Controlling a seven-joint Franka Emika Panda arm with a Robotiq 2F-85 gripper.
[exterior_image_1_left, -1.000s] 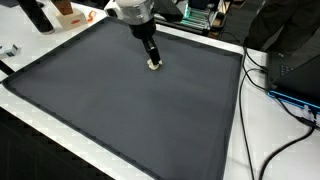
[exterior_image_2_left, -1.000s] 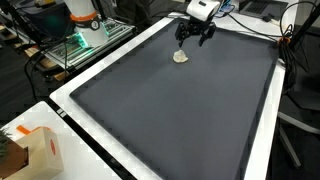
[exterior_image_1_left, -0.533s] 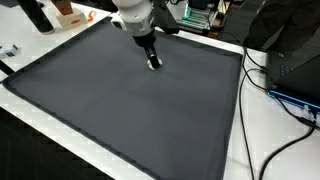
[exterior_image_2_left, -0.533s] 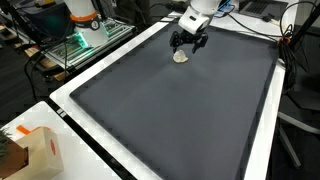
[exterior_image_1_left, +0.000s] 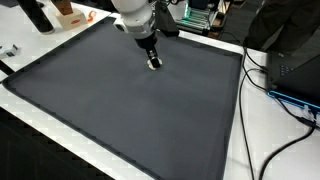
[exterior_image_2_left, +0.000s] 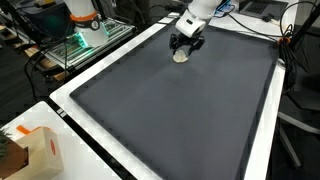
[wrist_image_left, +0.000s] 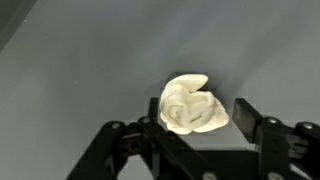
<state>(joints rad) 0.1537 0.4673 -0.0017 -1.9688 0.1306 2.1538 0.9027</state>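
Wrist view shows your gripper (wrist_image_left: 198, 110) straddling the crumpled cloth (wrist_image_left: 188, 98), jaws apart, nothing gripped yet. You look to be at the grasp, so close squarely before lifting.

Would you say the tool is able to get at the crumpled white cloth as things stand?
Likely yes: the tool hangs right over the crumpled white cloth, jaws open either side, with only bare grey mat around it.

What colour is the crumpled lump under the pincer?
Cream-white; the lump shows best in the wrist view.
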